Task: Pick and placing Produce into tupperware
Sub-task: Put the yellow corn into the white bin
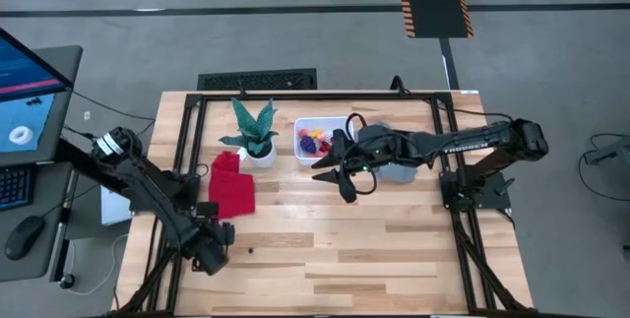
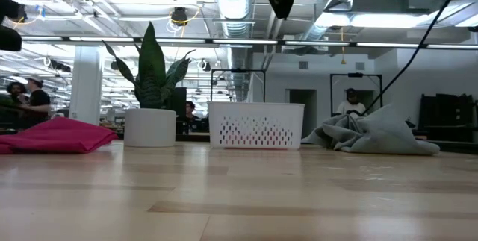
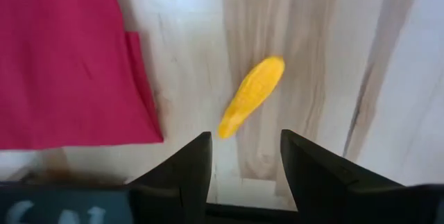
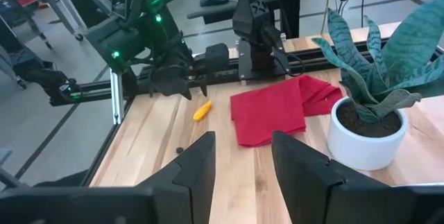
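A yellow produce piece (image 3: 252, 96) lies on the bare wood beside the red cloth (image 3: 66, 57); it also shows in the right wrist view as a small yellow piece (image 4: 202, 110). My left gripper (image 3: 246, 161) hangs over it, pointing down and open, its fingers clear of the piece. It stands near the table's front left (image 1: 213, 242). The white tupperware (image 1: 320, 142) at the back middle holds several produce pieces. My right gripper (image 1: 342, 176) hovers in front of the tupperware, open with nothing between its fingers (image 4: 243, 161).
A potted plant (image 1: 255, 131) stands left of the tupperware, with the red cloth (image 1: 232, 186) in front of it. A grey cloth (image 1: 396, 165) lies right of the tupperware under my right arm. A tiny dark piece (image 1: 253, 251) rests near my left gripper. A black frame rims the table.
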